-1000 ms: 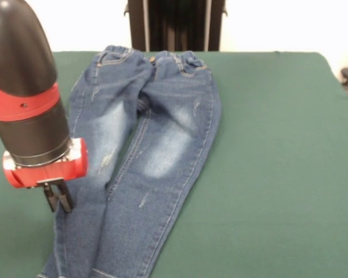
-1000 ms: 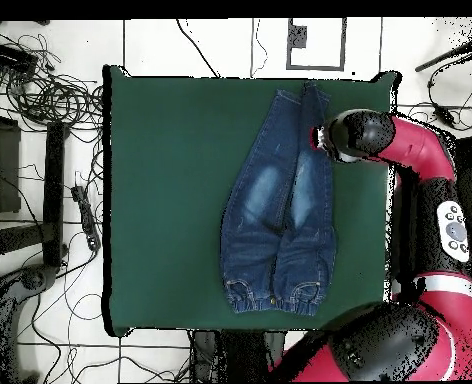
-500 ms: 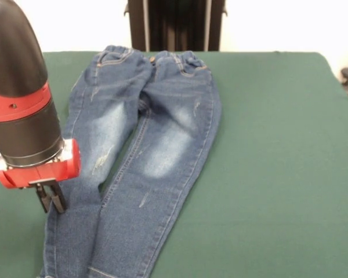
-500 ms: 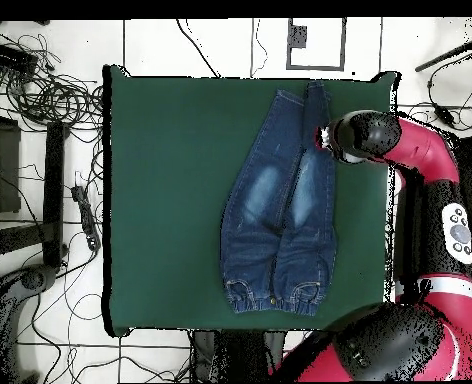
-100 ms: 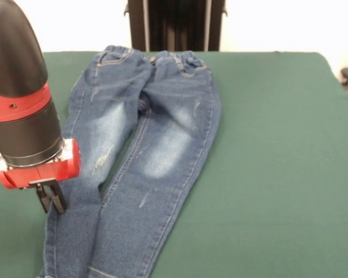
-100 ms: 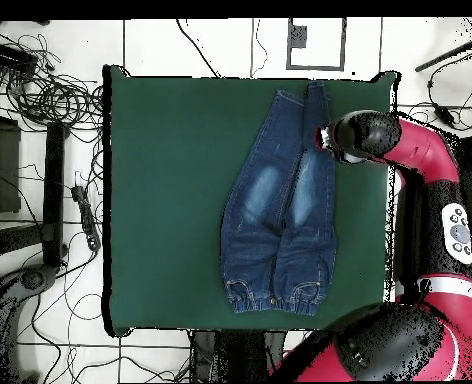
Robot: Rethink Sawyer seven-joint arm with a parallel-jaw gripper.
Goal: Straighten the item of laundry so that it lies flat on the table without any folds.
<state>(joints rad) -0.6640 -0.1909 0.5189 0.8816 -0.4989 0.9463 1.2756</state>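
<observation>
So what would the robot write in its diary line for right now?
gripper: shut, at outer edge of one leg | jeans: spread front-up, legs touching | table: green | flattening: nearly done

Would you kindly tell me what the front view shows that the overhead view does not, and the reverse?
Only the front view shows the pincer below the red wrist, at the outer edge of one leg of the jeans. Only the overhead view shows both leg hems, the whole table, the cables on the floor and the full arm. Both show the jeans laid out on the green top.
</observation>
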